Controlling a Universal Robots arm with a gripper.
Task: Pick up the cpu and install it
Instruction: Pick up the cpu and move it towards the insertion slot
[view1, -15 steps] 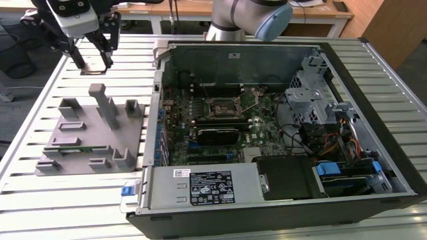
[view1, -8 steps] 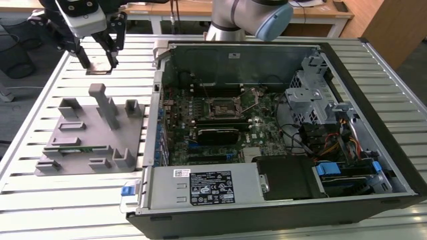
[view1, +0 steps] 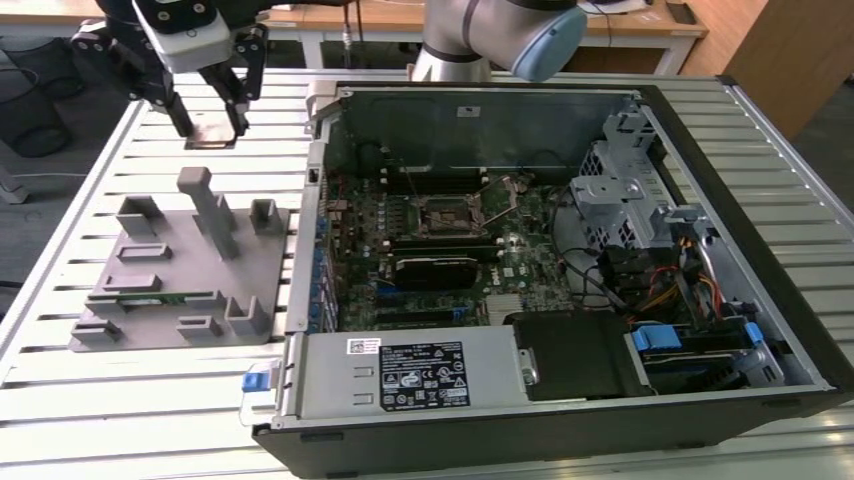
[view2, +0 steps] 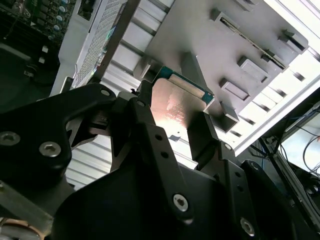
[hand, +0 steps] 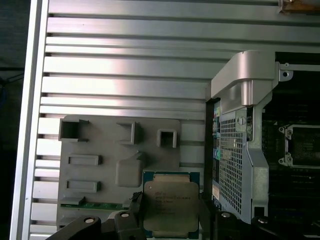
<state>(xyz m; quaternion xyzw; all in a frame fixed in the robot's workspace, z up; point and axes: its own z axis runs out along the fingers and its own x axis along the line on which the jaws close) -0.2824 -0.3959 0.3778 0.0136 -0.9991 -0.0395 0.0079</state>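
My gripper (view1: 211, 130) hangs above the slatted table at the exterior view's far left, shut on the cpu (view1: 212, 136), a small flat square chip with a silver-grey top. In the first wrist view the cpu (hand: 170, 202) sits between the black fingers (hand: 134, 216), held over the grey holder block (hand: 100, 175). The second wrist view has the chip's shiny face (view2: 176, 102) clamped between both fingers (view2: 202, 132). The bare square socket (view1: 447, 212) lies on the motherboard inside the open computer case (view1: 561, 400), to the right of the gripper in the exterior view.
The grey holder block (view1: 160, 280) with upright posts lies on the table below the gripper; a green memory stick (view1: 154, 297) rests in it. The case's raised wall (view1: 314, 170) stands between the gripper and the motherboard. The arm's elbow (view1: 514, 35) hangs over the case's far side.
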